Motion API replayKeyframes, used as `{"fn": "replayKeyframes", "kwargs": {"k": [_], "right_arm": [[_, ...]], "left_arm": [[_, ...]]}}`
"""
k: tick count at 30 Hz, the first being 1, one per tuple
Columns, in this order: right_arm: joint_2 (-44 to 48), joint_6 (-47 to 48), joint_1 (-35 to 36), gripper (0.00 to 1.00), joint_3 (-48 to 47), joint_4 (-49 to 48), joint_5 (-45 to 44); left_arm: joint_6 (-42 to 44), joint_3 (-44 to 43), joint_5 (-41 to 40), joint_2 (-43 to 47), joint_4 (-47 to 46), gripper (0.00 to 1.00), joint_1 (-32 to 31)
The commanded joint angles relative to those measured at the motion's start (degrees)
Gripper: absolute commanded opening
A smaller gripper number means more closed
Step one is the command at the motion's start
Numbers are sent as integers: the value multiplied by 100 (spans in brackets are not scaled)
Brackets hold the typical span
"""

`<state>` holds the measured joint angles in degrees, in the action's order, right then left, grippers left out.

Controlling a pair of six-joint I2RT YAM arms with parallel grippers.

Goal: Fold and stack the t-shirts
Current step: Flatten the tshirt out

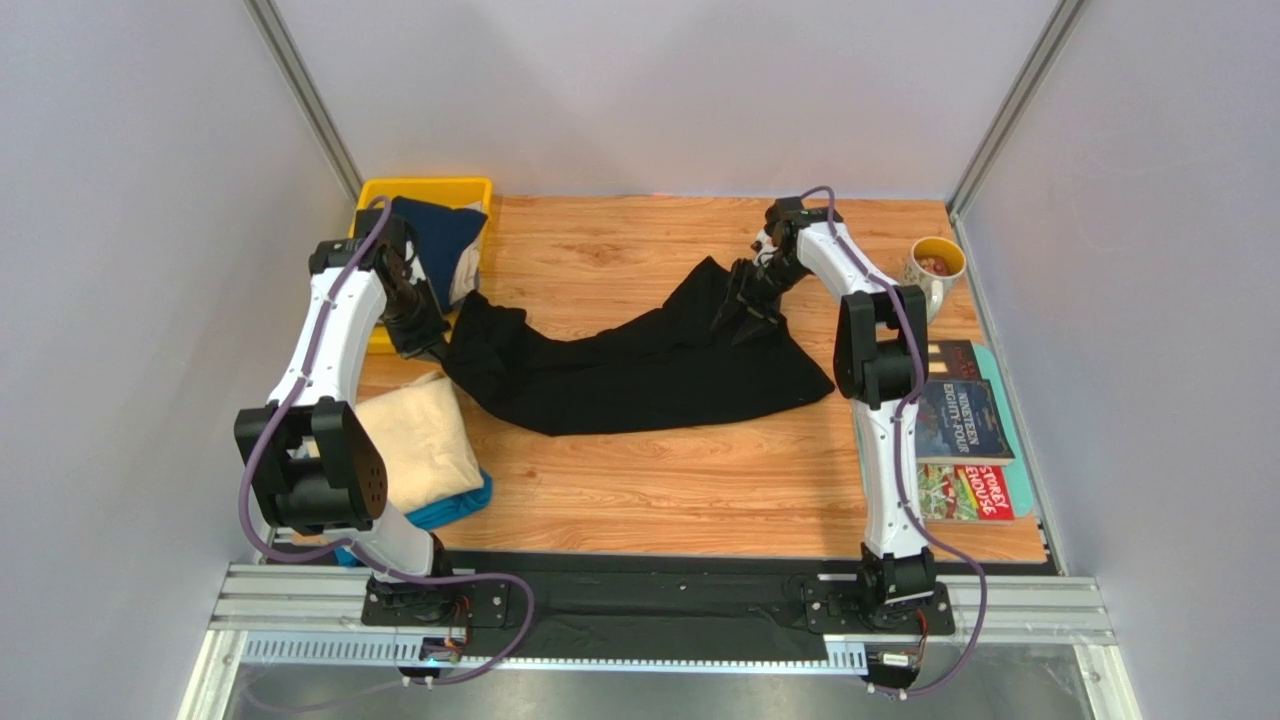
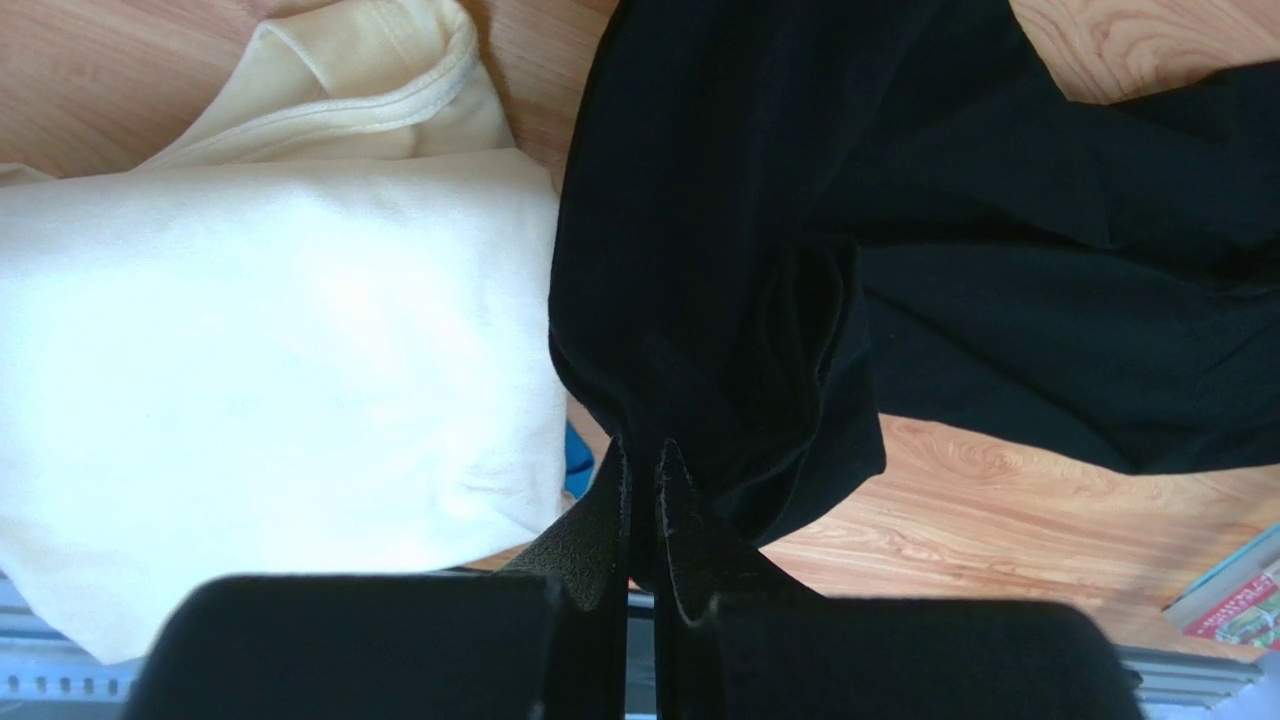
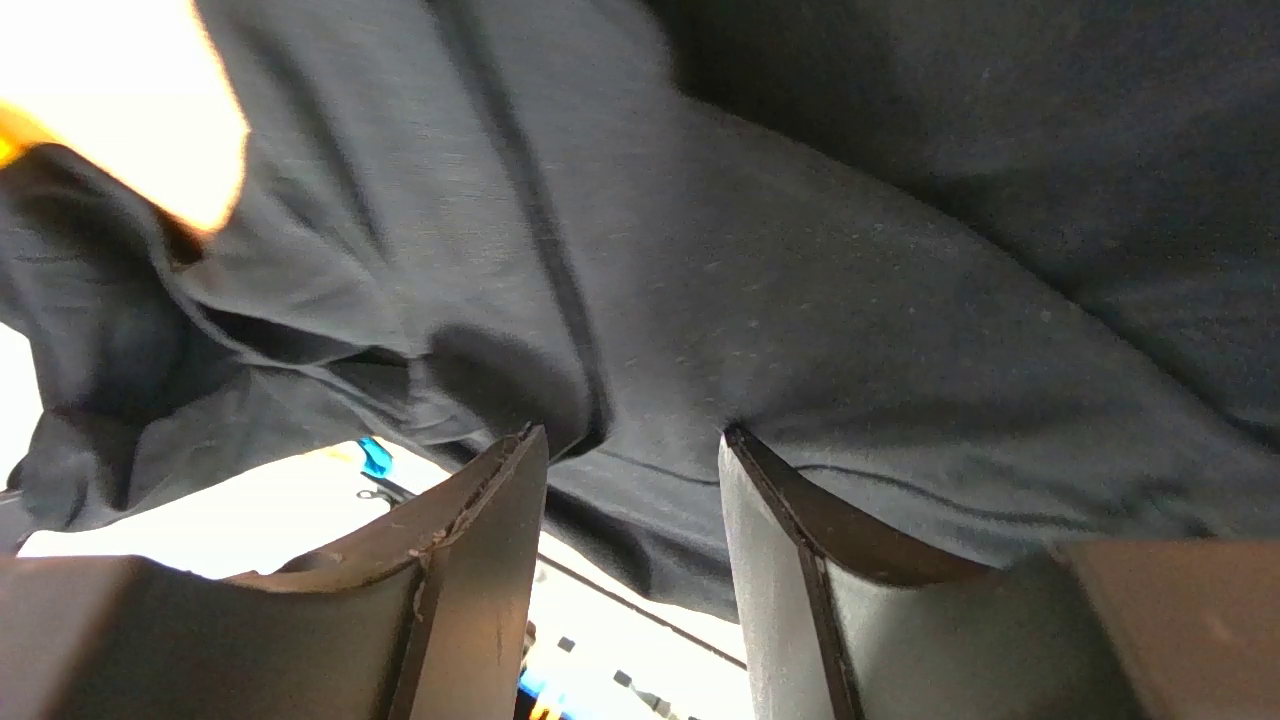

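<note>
The task looks to be well under way: two t-shirts are already folded and stacked, but the large black t-shirt [image 1: 646,368] is only being stretched out, not folded. It hangs and trails across the middle of the table [image 1: 676,495], strung between the two arms. The left fingers [image 2: 658,488] are pressed almost together on a bunched corner of that shirt, just beside the cream t-shirt [image 1: 421,435]. The right fingers [image 3: 496,510] stand part-way apart with black cloth drawn across their tips. They do not pinch the cloth but merely rest against it. The cream t-shirt lies folded at the near left, on top of the teal-blue t-shirt [image 1: 458,503], of which only an edge peeks out. Both look folded already. The navy t-shirt [image 1: 443,233] sits crumpled in the yellow bin [image 1: 428,191] at the far left, untouched. So, by my reading, the black shirt needs spreading flat and folding, the navy one needs fetching, and the stacking remains to be finished.
</note>
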<state>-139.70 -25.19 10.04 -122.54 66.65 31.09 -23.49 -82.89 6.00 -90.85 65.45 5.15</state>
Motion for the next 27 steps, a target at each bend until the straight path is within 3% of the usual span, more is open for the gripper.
{"fn": "replayKeyframes", "kwargs": {"k": [1, 18, 19, 20, 22, 23, 27], "right_arm": [[57, -21, 156, 52, 99, -29, 222], [-180, -250, 454, 51, -68, -179, 433], [-189, -258, 463, 47, -59, -188, 433], [-198, -258, 490, 29, -59, -188, 433], [-189, -267, 499, 4, -59, -188, 354], [-172, -285, 507, 0, -59, -196, 328], [12, -267, 507, 0, -77, -249, 248]], "left_arm": [[-16, 54, 165, 94, -103, 0, -110], [-7, 45, 209, -73, -173, 0, -339], [2, 54, 209, -82, -190, 0, -339], [2, 63, 209, -82, -191, 0, -348], [2, 80, 200, -82, -217, 0, -348], [-7, 80, 200, -91, -217, 0, -356], [11, 98, 217, -82, -278, 0, -383]]}}
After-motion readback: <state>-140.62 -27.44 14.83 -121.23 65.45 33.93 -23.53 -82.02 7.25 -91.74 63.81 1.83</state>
